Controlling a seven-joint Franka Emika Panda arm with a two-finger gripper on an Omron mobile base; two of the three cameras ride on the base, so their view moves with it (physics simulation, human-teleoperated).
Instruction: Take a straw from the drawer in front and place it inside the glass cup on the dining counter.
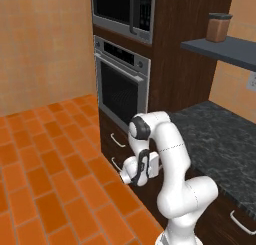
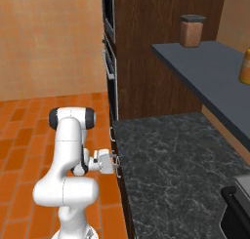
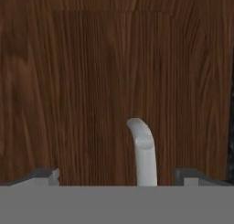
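Drawer (image 3: pixel 91 81) dark brown wood, curved silver handle (image 3: pixel 144 154), shut

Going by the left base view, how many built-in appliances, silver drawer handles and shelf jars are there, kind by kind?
Built-in appliances: 2
Silver drawer handles: 3
Brown jar on the shelf: 1
Total: 6
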